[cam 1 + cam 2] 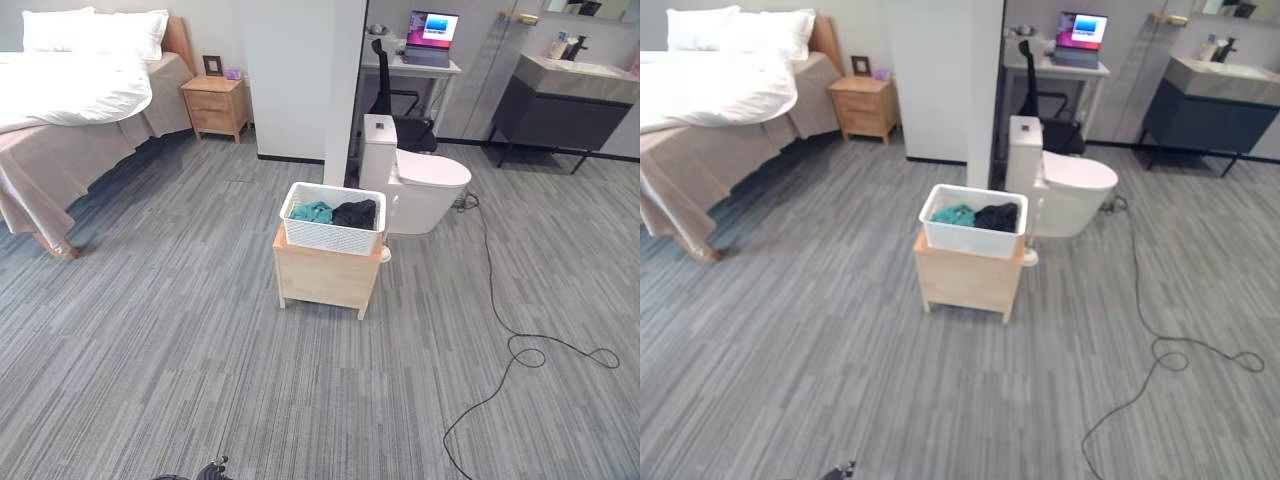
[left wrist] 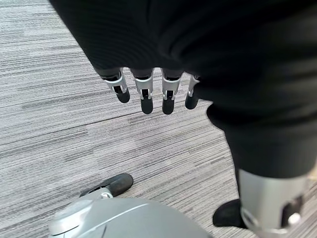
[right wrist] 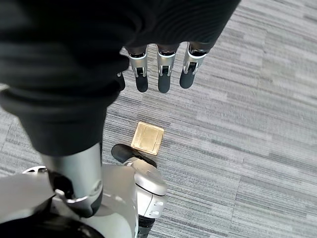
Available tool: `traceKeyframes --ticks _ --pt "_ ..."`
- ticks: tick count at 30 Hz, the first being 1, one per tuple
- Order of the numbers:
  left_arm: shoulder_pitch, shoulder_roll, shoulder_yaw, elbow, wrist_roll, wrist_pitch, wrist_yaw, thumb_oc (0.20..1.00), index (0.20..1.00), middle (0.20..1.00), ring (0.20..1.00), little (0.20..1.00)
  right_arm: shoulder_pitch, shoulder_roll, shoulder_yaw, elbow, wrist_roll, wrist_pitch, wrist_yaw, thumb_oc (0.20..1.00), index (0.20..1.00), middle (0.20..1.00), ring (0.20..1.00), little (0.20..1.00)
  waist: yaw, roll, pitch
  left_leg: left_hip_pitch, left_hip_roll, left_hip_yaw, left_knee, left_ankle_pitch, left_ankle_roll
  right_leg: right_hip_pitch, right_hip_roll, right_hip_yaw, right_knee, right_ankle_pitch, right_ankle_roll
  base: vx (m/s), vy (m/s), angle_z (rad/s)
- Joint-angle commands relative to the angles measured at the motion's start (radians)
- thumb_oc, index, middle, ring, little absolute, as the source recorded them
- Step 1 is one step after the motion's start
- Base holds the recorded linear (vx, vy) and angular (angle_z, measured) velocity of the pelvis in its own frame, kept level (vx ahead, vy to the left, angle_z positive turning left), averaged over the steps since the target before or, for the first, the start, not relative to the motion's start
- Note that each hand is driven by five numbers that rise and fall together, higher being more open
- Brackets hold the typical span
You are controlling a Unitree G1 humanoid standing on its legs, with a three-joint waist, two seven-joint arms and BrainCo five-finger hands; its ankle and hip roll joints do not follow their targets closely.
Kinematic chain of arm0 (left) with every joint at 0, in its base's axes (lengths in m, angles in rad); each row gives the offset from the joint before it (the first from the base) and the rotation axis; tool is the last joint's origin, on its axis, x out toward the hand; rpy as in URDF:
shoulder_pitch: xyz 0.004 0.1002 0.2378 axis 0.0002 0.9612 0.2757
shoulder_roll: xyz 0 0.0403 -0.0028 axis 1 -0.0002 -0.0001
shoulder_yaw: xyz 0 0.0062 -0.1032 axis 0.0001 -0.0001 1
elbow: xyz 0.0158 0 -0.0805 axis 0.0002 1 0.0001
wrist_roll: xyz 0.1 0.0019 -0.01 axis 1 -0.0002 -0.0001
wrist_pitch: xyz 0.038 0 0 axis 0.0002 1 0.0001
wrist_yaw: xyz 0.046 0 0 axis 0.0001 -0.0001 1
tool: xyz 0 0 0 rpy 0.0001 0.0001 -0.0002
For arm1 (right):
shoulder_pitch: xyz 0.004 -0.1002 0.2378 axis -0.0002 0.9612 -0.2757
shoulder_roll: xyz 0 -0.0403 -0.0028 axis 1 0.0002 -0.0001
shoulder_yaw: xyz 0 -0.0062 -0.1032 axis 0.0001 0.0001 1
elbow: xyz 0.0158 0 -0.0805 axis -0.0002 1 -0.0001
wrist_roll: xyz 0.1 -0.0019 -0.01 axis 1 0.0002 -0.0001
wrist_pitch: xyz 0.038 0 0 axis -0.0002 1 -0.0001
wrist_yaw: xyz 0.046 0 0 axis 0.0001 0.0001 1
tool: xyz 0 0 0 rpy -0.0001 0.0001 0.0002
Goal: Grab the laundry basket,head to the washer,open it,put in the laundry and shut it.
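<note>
A white laundry basket (image 1: 331,231) holding a teal cloth (image 1: 312,212) and a dark cloth (image 1: 356,213) sits on a low wooden stand (image 1: 326,276) in the middle of the room, some way ahead of me. My left hand (image 2: 148,91) hangs over the grey floor with its fingers straight and nothing in it. My right hand (image 3: 161,72) hangs likewise over the floor, fingers relaxed and holding nothing. Both hands are far from the basket.
A white toilet (image 1: 415,180) stands right behind the stand, beside a white pillar (image 1: 343,90). A bed (image 1: 70,110) and nightstand (image 1: 215,105) are far left. A desk with a laptop (image 1: 430,35) and a dark vanity (image 1: 565,105) are at the back right. A brass floor plate (image 3: 147,138) lies under my right hand.
</note>
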Motion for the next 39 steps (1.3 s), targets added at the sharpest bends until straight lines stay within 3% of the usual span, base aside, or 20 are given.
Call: traceKeyframes --ticks 1,39 --pt "-0.059 0.022 0.039 0.065 -0.018 -0.021 0.035 1.000 1.000 1.000 1.000 1.000 -0.060 0.019 0.063 -0.019 -0.037 -0.044 -0.005 1.000 1.000 1.000 1.000 1.000 -0.010 -0.038 0.004 -0.033 0.056 -0.070 -0.009 -0.031 -0.046 0.013 -0.125 -0.008 0.009 -0.007 0.112 0.00 0.000 0.00" --pt "-0.067 -0.019 0.011 0.048 -0.032 -0.026 0.027 1.000 1.000 1.000 1.000 1.000 -0.083 -0.012 0.023 0.078 -0.067 -0.019 -0.012 1.000 1.000 1.000 1.000 1.000 -0.014 -0.010 0.014 -0.021 0.051 -0.067 -0.009 -0.036 -0.043 0.024 -0.126 -0.011 0.009 -0.011 0.112 0.00 0.000 0.00"
